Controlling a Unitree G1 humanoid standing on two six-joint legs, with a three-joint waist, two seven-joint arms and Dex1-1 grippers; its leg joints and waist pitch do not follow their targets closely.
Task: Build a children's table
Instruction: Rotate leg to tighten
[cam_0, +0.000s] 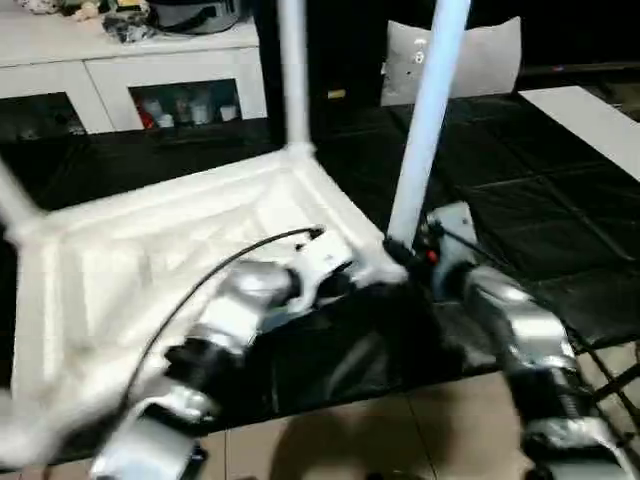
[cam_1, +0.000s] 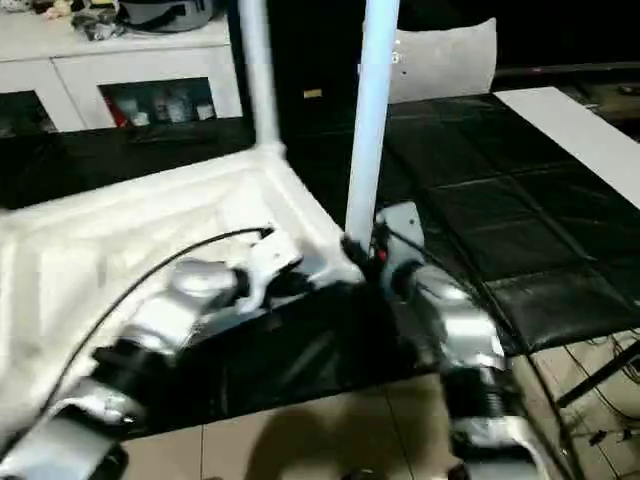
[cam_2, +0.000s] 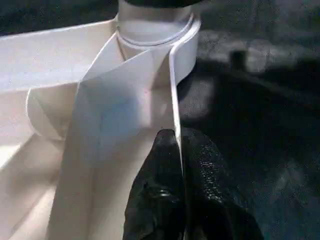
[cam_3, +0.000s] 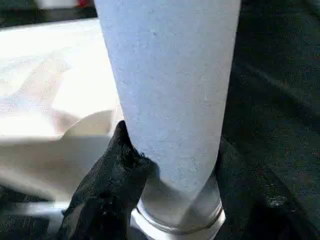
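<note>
The children's table (cam_0: 170, 250) lay upside down on a black-covered work table, its ribbed underside up. In the head views three legs could be counted: one at the far corner (cam_0: 292, 70), one at the near right corner (cam_0: 428, 110), both upright in their sockets, and a blurred third (cam_0: 14, 200) at the left edge. The left wrist view showed what the head views did not: the left tool (cam_2: 179, 170) was closed, its two black fingers (cam_2: 160, 185) pinched on the thin rim of the tabletop just short of the round corner socket (cam_2: 155, 35). The right wrist view showed the right tool (cam_3: 170, 175) nearly closed around the base of the near right leg, one finger (cam_3: 107, 190) against it. Behind stood a white cabinet (cam_0: 130, 70) with small items behind its glass doors, too blurred to count.
</note>
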